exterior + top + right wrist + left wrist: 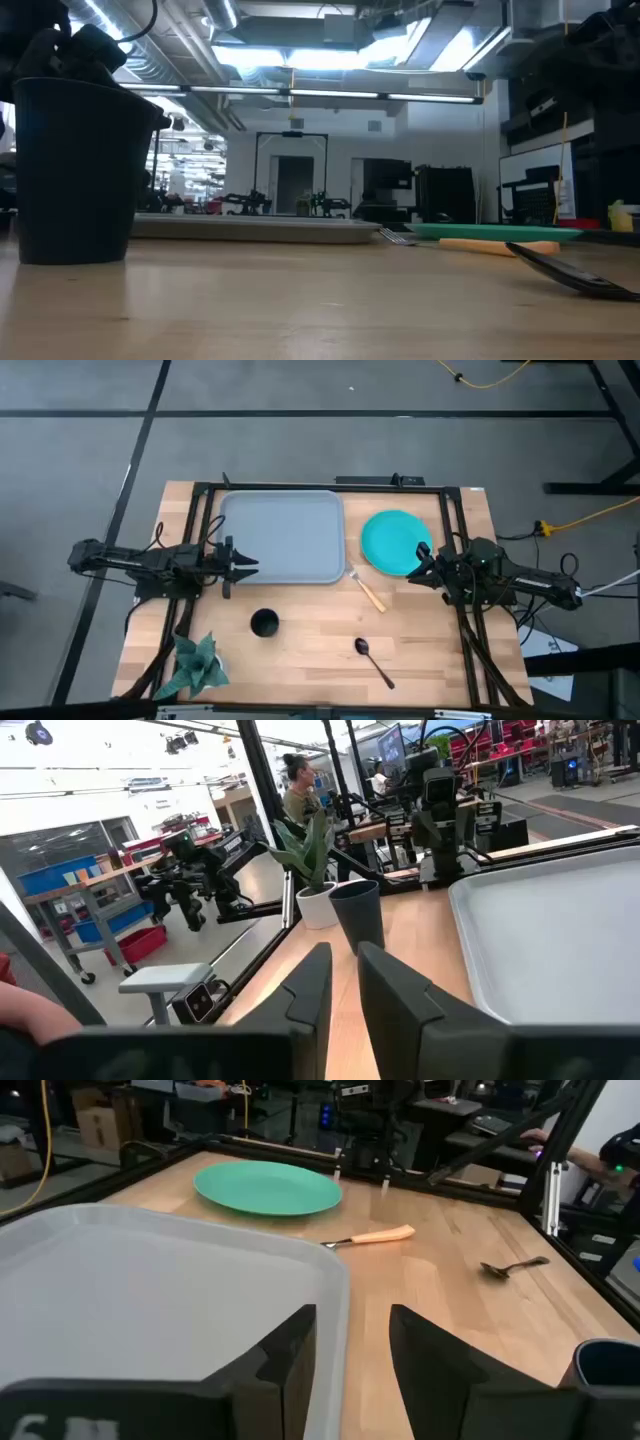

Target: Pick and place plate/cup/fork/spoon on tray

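Round turquoise plate (pixel 393 542) lies flat on the wooden counter (pixel 320 650), right of the grey-blue rectangular tray (pixel 281 537), below the right gripper (pixel 424 563); fingers slightly parted, empty. Left gripper (pixel 247 563) farther off, likewise.

Four cameras set around the tray (pixel 281 537): one overhead, one at table height, two on the wrists.
The high view looks straight down on it; the low view looks level across the table toward its near rim; both wrist views face it close up (from opposite ends).
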